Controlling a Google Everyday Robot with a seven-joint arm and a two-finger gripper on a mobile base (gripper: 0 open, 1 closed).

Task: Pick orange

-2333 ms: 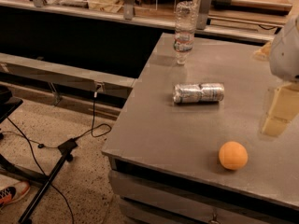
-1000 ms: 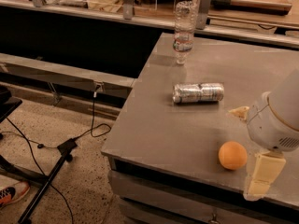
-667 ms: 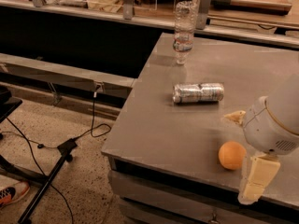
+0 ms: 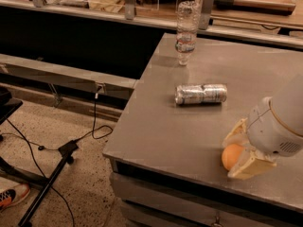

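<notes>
The orange [image 4: 231, 156] sits on the grey table [image 4: 161, 131] near its front edge, at the right. My gripper [image 4: 230, 156] has come down from the right and is open around the orange. One cream finger [image 4: 235, 132] is behind the fruit and the other [image 4: 248, 167] is in front of it. The front finger hides the orange's right side. The orange still rests on the table top.
A crushed silver can [image 4: 201, 94] lies on its side in the middle of the table. A clear plastic bottle [image 4: 186, 31] stands at the far left corner. A stand leg and cables [image 4: 57, 167] are on the floor to the left.
My gripper has moved left and down toward the orange, and its fingers now straddle the fruit. The orange, the can and the bottle have not moved.
</notes>
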